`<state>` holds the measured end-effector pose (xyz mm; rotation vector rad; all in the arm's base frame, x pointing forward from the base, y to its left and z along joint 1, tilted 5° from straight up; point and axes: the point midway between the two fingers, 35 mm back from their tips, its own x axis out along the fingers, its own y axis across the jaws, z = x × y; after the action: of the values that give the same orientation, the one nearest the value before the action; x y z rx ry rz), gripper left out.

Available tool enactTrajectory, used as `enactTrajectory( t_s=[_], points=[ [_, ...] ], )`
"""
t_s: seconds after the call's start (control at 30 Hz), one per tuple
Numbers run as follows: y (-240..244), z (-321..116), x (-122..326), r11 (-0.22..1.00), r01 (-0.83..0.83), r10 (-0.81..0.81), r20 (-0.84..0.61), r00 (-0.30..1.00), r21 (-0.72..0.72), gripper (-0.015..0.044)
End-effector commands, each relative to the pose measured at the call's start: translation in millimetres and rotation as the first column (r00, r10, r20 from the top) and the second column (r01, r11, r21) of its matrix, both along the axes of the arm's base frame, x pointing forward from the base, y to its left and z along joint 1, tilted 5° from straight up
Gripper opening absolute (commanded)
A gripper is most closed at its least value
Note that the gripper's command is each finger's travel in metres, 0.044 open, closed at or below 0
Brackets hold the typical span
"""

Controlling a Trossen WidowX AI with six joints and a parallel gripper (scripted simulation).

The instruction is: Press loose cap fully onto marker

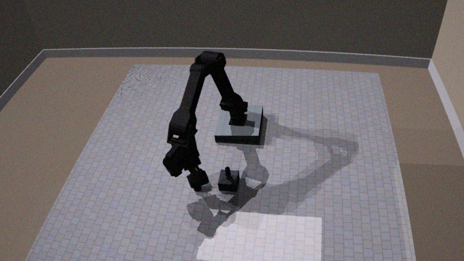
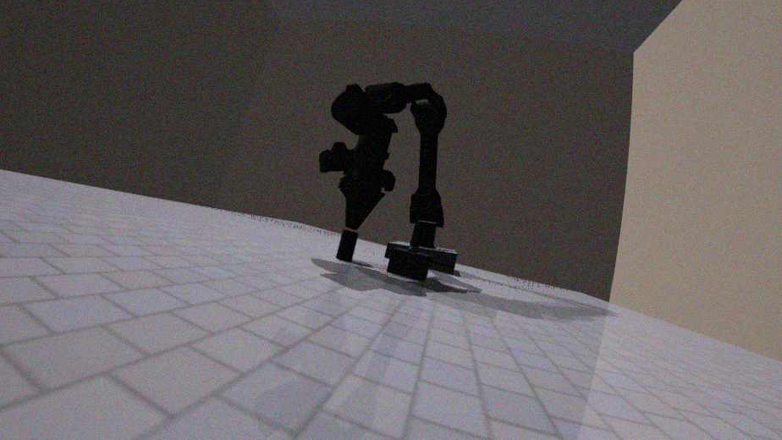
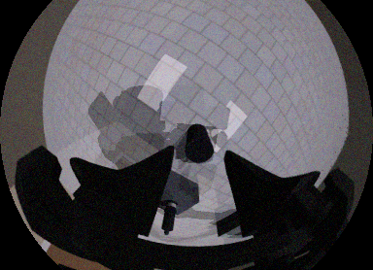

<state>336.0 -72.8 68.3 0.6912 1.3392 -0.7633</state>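
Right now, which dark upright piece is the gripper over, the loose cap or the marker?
The loose cap, standing apart on the tiles; the marker sits in its holder block, off beside the open gripper.

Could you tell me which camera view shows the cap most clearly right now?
The wrist view: the cap stands upright on the table, framed in the gap between the open gripper's fingers, apart from both. The exterior view shows it in side profile under the fingertips; in the top view the gripper covers most of it.

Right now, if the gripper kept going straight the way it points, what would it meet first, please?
Most likely the cap: the open gripper points down just above it, the cap standing on the table between the fingers, though depth is unclear.
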Motion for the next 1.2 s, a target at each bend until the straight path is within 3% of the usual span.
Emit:
enactTrajectory(
  t_s=[0.0, 0.77, 0.9, 1.17],
  points=[
    [-0.2, -9.4, 0.3, 1.0, -0.005, 0.005, -0.005, 1.0, 0.004, 0.0244],
    [-2.5, -41.8, 1.4, 1.0, -0.005, 0.005, -0.005, 1.0, 0.004, 0.0244],
    [-2.3, -41.8, 1.8, 1.0, -0.005, 0.005, -0.005, 1.0, 0.004, 0.0139],
    [-2.6, -41.8, 1.4, 1.0, -0.005, 0.005, -0.006, 1.0, 0.004, 0.0086]
  ],
)
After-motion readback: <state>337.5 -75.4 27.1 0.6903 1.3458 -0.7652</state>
